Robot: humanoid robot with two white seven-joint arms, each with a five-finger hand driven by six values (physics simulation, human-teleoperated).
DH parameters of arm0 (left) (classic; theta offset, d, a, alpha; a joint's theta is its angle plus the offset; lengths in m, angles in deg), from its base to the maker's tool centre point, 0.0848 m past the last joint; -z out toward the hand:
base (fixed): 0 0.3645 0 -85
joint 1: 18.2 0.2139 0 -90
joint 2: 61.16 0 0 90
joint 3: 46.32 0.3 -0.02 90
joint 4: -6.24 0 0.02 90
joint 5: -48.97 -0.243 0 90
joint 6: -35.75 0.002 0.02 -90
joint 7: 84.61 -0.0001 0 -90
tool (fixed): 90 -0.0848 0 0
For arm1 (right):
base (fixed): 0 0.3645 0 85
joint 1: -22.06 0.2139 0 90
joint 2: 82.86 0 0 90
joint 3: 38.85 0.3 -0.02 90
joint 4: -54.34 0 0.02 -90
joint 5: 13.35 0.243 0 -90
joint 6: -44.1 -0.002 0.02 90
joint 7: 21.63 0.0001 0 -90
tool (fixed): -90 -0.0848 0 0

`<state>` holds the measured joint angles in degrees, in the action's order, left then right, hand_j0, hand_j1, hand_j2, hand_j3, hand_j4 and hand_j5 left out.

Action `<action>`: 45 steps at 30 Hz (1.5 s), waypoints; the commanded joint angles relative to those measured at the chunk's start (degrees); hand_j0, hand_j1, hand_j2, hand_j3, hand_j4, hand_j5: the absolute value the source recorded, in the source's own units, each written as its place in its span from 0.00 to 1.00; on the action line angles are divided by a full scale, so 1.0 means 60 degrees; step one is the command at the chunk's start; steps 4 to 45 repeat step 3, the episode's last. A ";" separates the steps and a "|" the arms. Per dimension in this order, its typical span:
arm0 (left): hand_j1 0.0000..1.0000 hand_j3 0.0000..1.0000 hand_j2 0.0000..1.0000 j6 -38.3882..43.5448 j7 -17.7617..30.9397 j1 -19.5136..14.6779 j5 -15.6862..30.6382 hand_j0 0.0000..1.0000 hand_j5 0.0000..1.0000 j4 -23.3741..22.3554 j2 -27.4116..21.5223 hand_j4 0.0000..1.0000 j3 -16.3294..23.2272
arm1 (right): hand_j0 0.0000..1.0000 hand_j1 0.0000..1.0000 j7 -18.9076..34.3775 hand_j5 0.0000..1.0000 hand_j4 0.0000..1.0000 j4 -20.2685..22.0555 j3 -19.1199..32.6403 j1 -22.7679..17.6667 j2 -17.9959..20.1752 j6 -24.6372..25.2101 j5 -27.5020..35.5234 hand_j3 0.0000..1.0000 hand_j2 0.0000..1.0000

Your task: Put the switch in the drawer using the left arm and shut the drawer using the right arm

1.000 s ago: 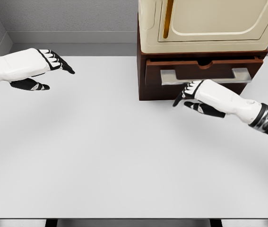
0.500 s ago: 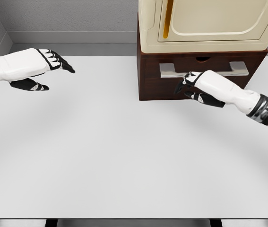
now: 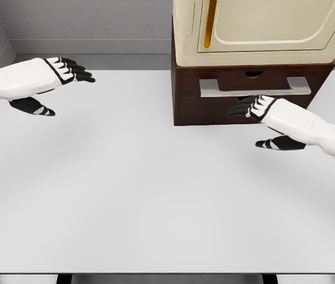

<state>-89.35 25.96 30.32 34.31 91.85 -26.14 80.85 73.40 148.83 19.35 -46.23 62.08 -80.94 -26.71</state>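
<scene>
Fingers of right hand [image 3: 256, 109] and left hand [image 3: 61, 70] relaxed, empty; dark brown wooden drawer [image 3: 251, 94] flush shut. Judged best: withdraw clear of its handle.

No readable text

The cabinet [image 3: 253, 29] and the drawer [image 3: 253, 94] under it carry no lettering, labels or numbers.

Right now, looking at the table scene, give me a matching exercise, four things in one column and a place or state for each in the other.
Things:
1. drawer
2. left hand
3. right hand
4. cream appliance

Descriptions:
A. open, over the table's far left
B. pushed shut, silver handle across its front
C. sits on top of the brown cabinet
D. open, just in front of the cabinet

Pairs: 1-B, 2-A, 3-D, 4-C
</scene>
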 commanded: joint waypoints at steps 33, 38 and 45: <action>1.00 1.00 1.00 0.0017 -0.0015 0.0000 0.0042 1.00 1.00 -0.0045 -0.0022 1.00 -0.0028 | 1.00 1.00 -0.0004 1.00 1.00 0.0088 0.0072 -0.0073 0.0145 0.0006 0.0058 1.00 1.00; 1.00 1.00 1.00 0.0017 -0.0015 0.0000 0.0042 1.00 1.00 -0.0045 -0.0022 1.00 -0.0028 | 1.00 1.00 -0.0004 1.00 1.00 0.0088 0.0072 -0.0073 0.0145 0.0006 0.0058 1.00 1.00; 1.00 1.00 1.00 0.0017 -0.0015 0.0000 0.0042 1.00 1.00 -0.0045 -0.0022 1.00 -0.0028 | 1.00 1.00 -0.0004 1.00 1.00 0.0088 0.0072 -0.0073 0.0145 0.0006 0.0058 1.00 1.00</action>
